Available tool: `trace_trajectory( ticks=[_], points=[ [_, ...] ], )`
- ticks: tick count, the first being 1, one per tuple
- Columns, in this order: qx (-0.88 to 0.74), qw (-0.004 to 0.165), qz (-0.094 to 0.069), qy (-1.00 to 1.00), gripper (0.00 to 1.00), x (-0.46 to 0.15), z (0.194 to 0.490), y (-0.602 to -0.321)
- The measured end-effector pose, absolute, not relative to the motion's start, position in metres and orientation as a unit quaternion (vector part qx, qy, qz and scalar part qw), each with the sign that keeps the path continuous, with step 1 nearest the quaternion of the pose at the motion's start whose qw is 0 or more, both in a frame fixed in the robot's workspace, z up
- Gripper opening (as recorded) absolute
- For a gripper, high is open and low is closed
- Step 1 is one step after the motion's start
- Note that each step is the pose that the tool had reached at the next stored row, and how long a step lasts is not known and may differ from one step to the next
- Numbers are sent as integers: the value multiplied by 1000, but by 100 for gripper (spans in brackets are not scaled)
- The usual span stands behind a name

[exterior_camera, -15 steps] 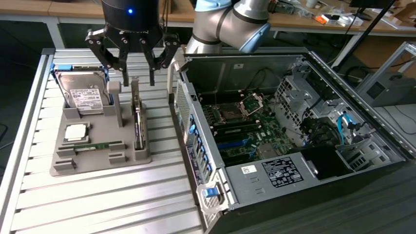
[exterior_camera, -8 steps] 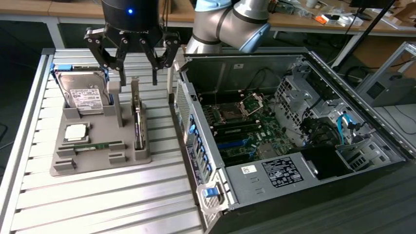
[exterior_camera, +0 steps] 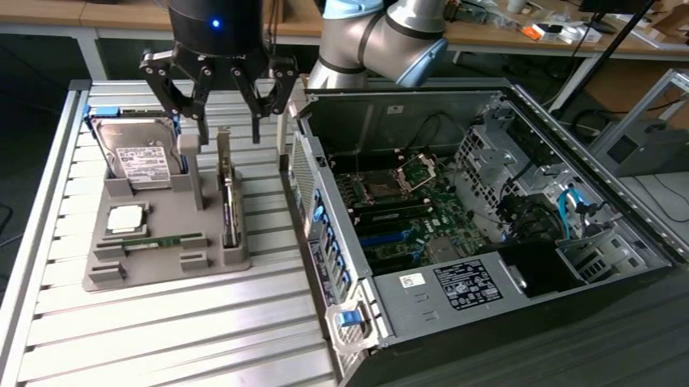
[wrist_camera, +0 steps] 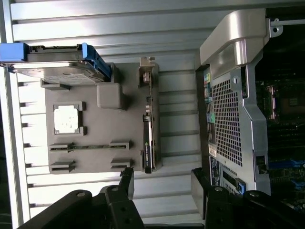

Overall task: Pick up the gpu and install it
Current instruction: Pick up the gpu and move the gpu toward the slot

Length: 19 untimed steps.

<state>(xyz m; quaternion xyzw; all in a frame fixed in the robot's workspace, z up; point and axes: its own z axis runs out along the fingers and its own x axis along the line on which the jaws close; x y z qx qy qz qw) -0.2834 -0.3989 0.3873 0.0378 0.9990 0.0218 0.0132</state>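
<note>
Hand (exterior_camera: 226, 121) spread wide, holding nothing, poised above the gpu (exterior_camera: 228, 197), which stands on edge in the grey tray (exterior_camera: 161, 264) on the worktop (exterior_camera: 161, 339). Risk: an off-centre descent could strike the card's top edge, tipping it.

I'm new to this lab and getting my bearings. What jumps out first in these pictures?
The open computer case dominates the exterior view's right, its motherboard exposed. On the left, a grey tray holds parts: the gpu standing on edge nearest the case, a hard drive at the far end. The black end effector hangs open above the gpu, holding nothing.
</note>
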Motion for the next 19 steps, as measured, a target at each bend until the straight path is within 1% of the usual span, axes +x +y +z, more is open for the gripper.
trace_trajectory(
  ticks=[19],
  points=[
    [38, 13, 22, 999, 60, -284, 382, -399]
  ],
)
